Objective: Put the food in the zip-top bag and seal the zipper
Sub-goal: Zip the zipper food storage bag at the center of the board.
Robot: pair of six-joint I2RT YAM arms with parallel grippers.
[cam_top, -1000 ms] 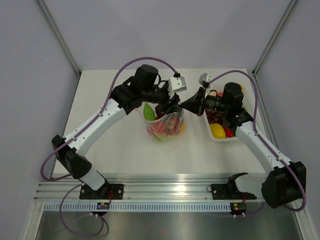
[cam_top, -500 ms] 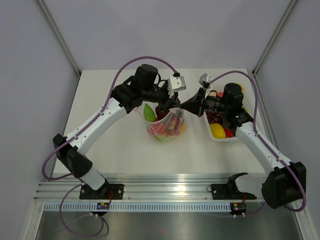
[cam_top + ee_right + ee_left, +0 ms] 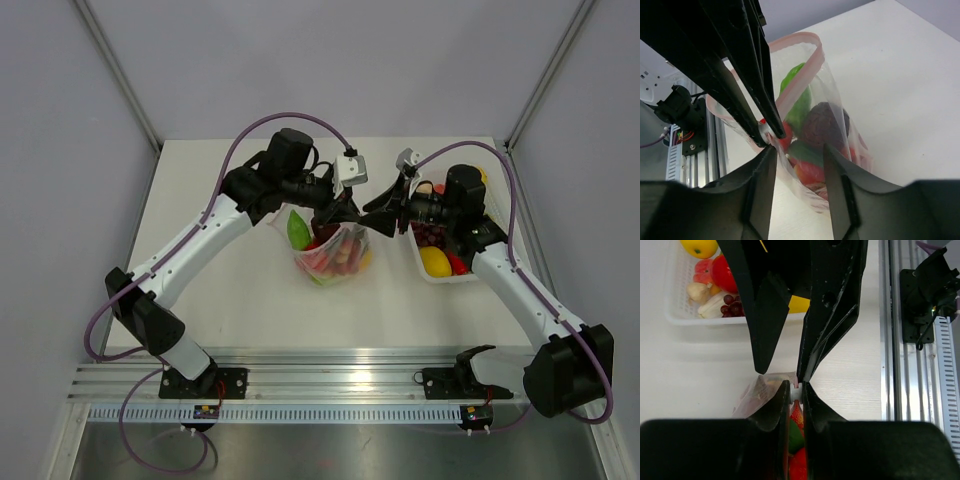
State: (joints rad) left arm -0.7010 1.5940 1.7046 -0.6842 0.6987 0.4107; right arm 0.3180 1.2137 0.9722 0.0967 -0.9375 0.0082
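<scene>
The clear zip-top bag stands mid-table, holding red, green and dark purple food. My left gripper is shut on the bag's mouth edge, pinching the pink zipper at its right end; the left wrist view shows a white bit of it between the tips. My right gripper faces it from the right, open. Its fingers straddle the bag's side just below the left gripper's tips. More food, a yellow lemon and dark grapes, lies in the tray.
The white tray sits right of the bag, under my right arm. An aluminium rail with both arm bases runs along the near edge. Grey walls and frame posts enclose the table's back and sides.
My right gripper's jaws have opened and let go of the bag's edge. My left gripper shut on the zipper at the bag's mouth about half a second ago and holds it.
</scene>
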